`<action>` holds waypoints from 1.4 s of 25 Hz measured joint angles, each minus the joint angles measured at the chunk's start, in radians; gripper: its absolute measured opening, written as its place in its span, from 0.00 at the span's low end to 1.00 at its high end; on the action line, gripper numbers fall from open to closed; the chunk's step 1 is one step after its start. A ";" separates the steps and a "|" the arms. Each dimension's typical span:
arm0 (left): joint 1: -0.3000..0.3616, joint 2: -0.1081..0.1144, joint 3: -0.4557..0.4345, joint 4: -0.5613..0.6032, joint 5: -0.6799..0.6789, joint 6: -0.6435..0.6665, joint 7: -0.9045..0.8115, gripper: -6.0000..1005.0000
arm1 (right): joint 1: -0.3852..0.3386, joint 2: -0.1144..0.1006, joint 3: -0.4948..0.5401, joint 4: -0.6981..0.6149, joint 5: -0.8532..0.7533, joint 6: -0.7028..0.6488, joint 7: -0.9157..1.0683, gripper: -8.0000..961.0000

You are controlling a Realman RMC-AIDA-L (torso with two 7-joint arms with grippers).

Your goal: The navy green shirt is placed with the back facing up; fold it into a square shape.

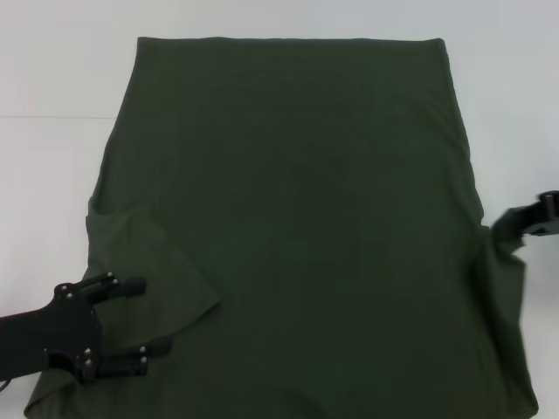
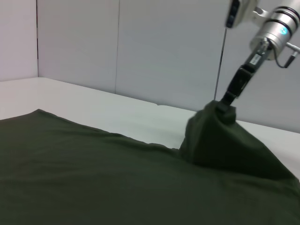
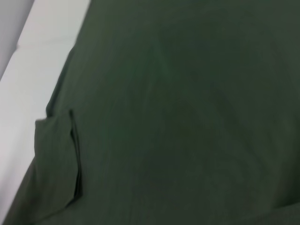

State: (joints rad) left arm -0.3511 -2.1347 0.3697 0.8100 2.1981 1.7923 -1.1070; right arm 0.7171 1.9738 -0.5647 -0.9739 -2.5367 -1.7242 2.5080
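The navy green shirt (image 1: 297, 201) lies spread flat, plain side up, covering most of the white table. Its left sleeve (image 1: 153, 262) is folded inward onto the body. My left gripper (image 1: 144, 321) hovers open at the near left, its two fingers spread over that sleeve's edge. At the right edge my right gripper (image 1: 515, 225) is shut on the shirt's side. In the left wrist view the right gripper (image 2: 225, 104) lifts the cloth (image 2: 93, 168) into a small peak. The right wrist view shows the shirt (image 3: 187, 117) and the folded sleeve (image 3: 56, 159).
Bare white table (image 1: 52, 78) shows to the left of and behind the shirt, and a narrow strip on the right. Grey wall panels (image 2: 140, 47) stand beyond the table's far edge.
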 joint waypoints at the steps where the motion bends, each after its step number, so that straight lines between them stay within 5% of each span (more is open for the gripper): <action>1: -0.001 0.001 -0.001 0.000 0.002 -0.001 -0.001 0.89 | 0.014 0.009 -0.026 0.001 0.000 0.014 0.003 0.08; 6: -0.001 0.000 0.000 0.000 0.004 -0.002 0.000 0.89 | 0.079 0.049 -0.112 0.017 -0.002 0.072 0.020 0.09; 11: 0.004 -0.002 0.000 -0.002 0.004 -0.002 0.001 0.89 | 0.111 0.065 -0.136 0.062 0.010 0.093 0.011 0.09; 14: 0.005 0.000 -0.002 -0.015 0.003 -0.003 0.002 0.89 | 0.092 0.065 -0.130 0.064 0.049 0.093 -0.005 0.25; 19: 0.004 0.003 -0.031 -0.044 -0.004 0.003 -0.021 0.89 | -0.009 0.037 -0.117 0.097 0.258 0.061 -0.125 0.48; 23: -0.001 0.013 -0.076 -0.053 -0.015 0.016 -0.182 0.89 | -0.129 0.023 -0.113 0.193 0.494 -0.025 -0.455 0.62; 30: 0.001 0.057 -0.109 -0.051 -0.018 0.064 -0.515 0.89 | -0.331 0.086 -0.105 0.286 0.679 -0.112 -1.175 0.76; 35: 0.009 0.089 -0.127 -0.016 0.046 0.086 -0.733 0.89 | -0.383 0.108 -0.099 0.322 0.676 -0.072 -1.387 0.86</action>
State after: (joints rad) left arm -0.3424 -2.0458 0.2430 0.7943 2.2438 1.8784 -1.8404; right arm 0.3337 2.0818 -0.6640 -0.6517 -1.8608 -1.7960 1.1206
